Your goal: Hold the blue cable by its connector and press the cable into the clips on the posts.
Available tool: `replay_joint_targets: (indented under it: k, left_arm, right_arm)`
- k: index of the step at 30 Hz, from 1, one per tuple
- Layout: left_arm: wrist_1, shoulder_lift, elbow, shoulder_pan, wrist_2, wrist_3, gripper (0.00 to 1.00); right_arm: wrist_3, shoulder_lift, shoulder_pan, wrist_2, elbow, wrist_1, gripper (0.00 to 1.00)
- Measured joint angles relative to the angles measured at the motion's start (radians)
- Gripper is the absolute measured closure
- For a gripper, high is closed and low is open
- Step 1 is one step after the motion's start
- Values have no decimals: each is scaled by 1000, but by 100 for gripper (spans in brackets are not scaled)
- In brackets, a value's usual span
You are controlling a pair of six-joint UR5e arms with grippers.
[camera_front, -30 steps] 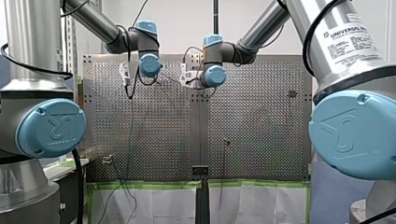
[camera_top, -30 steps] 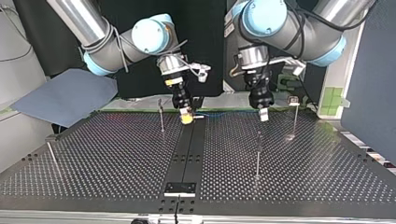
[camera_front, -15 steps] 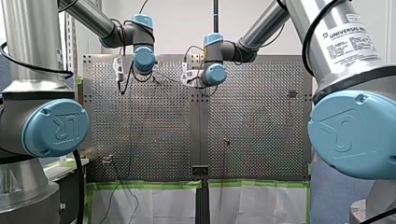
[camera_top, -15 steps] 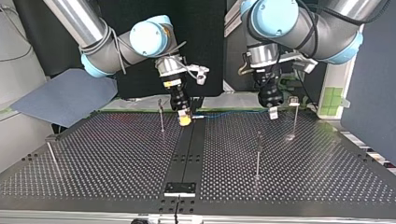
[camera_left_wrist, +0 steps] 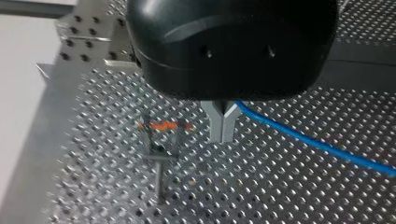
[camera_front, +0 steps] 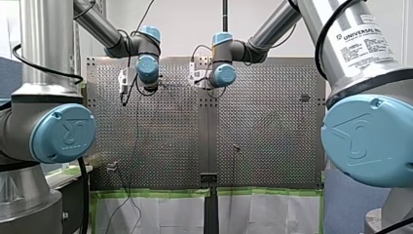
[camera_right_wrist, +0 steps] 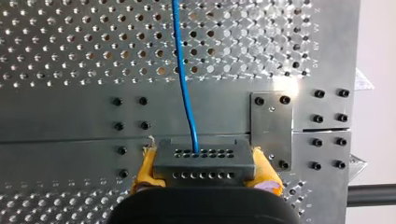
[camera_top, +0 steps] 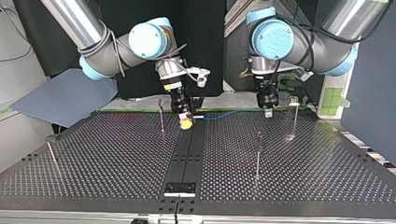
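Left gripper (camera_left_wrist: pixel 223 136) shifted; blue cable (camera_left_wrist: pixel 308 140) seemingly pinched between jaws.

Top view, from the table's (camera_top: pixel 116 170) middle: a thin post (camera_top: pixel 258 156) at 3 o'clock, a post (camera_top: pixel 294 116) at 2, a post (camera_top: pixel 161 116) at 11, a post (camera_top: pixel 52 153) at 9. The blue cable (camera_top: pixel 224 114) crosses at 12. Toward 6 is open.

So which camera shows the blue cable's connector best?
The right wrist view: the connector sits large between the yellow-padded jaws, its rows of holes and the blue cable entering it plain. The top view shows only a small pale bit at those jaws; the front and left wrist views do not show it.
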Motion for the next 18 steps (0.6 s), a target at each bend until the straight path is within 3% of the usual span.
replay_joint_targets:
  k: [6, 10, 18]
  left_arm:
    - [-19, -4, 13, 44, 45, -7, 100]
    - [-17, -4, 16, 53, 59, -6, 100]
    - [-11, -5, 23, 58, 82, -9, 100]
  right_arm:
    - [5, 31, 9, -9, -40, 25, 100]
    - [8, 52, 13, -12, -74, 40, 100]
    - [44, 64, 18, -29, -137, 47, 100]
